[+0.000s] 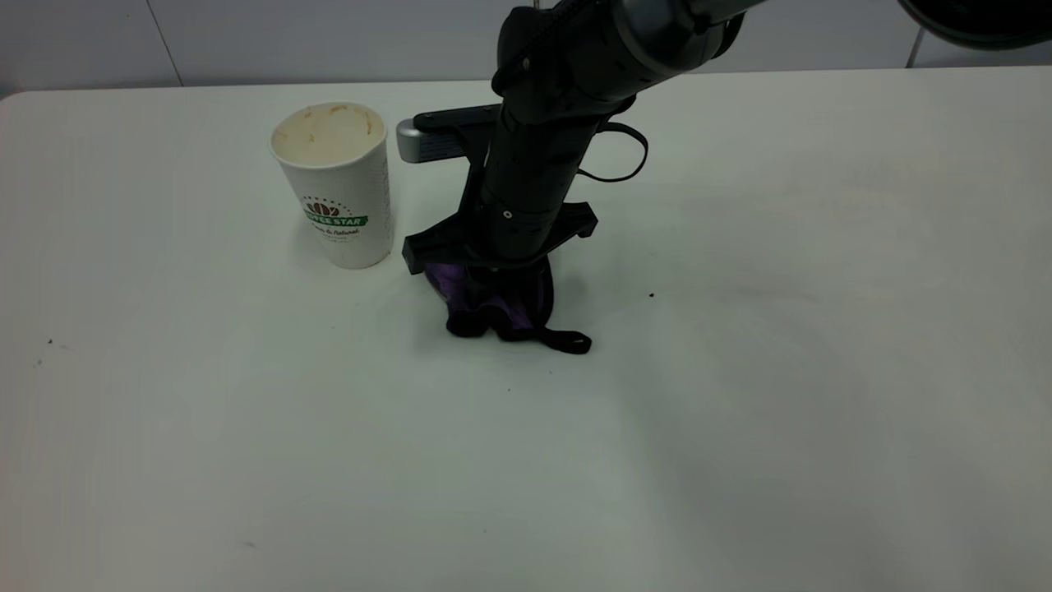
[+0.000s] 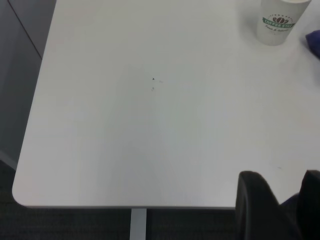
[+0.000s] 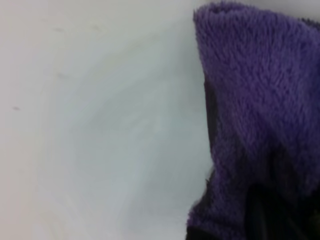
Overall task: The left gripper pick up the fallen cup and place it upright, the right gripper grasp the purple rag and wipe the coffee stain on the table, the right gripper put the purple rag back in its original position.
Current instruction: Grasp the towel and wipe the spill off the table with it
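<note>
The cup (image 1: 337,185) stands upright on the table (image 1: 740,395), mouth up, green band facing the camera; it also shows in the left wrist view (image 2: 279,21). Just right of it my right gripper (image 1: 493,275) points down at a slant, shut on the purple rag (image 1: 493,308), which is bunched against the tabletop with its black strap tail (image 1: 567,339) trailing out. The right wrist view is filled by the rag (image 3: 255,100) beside faintly smeared table. The coffee stain does not show; the spot under the rag is hidden. My left gripper (image 2: 287,200) hangs mostly shut over the table's near-left corner, far from the cup.
A tiny dark speck (image 1: 651,294) lies right of the rag, and more specks (image 2: 153,79) dot the left side. The table's rounded corner and edge (image 2: 125,206) sit close to the left gripper. A grey wall runs behind the table.
</note>
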